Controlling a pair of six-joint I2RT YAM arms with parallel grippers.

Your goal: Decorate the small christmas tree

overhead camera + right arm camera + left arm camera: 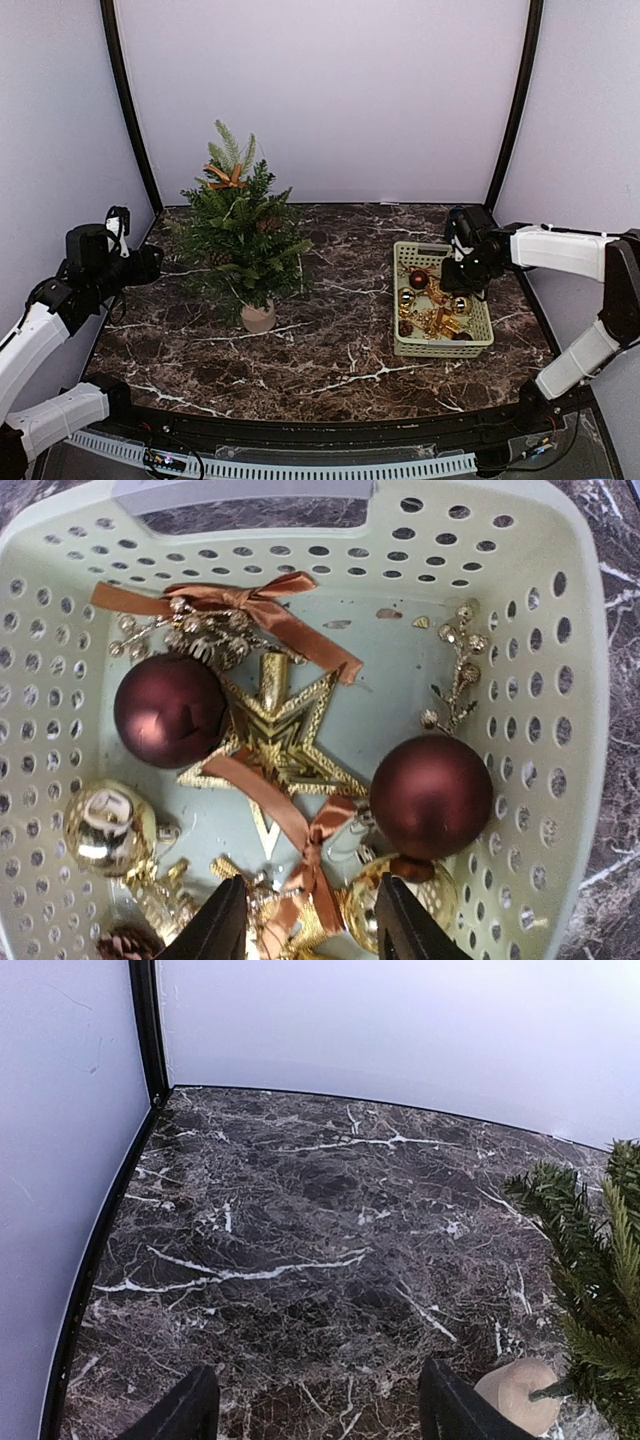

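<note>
The small christmas tree (243,236) stands in its beige pot (258,317) left of centre, with an orange bow (226,178) near its top. Its pot (516,1394) and branches (590,1280) show at the right of the left wrist view. My left gripper (150,262) is open and empty, left of the tree. My right gripper (308,920) is open over the pale green basket (575,730), with a brown ribbon bow (305,850) between its fingers. Two maroon balls (432,795), a gold star (270,735) and gold balls (108,825) lie in the basket.
The basket (404,345) sits at the right of the marbled table. White walls with black corner posts (128,110) close the back and sides. A second ribbon bow with a gold sprig (215,610) lies at the basket's far end.
</note>
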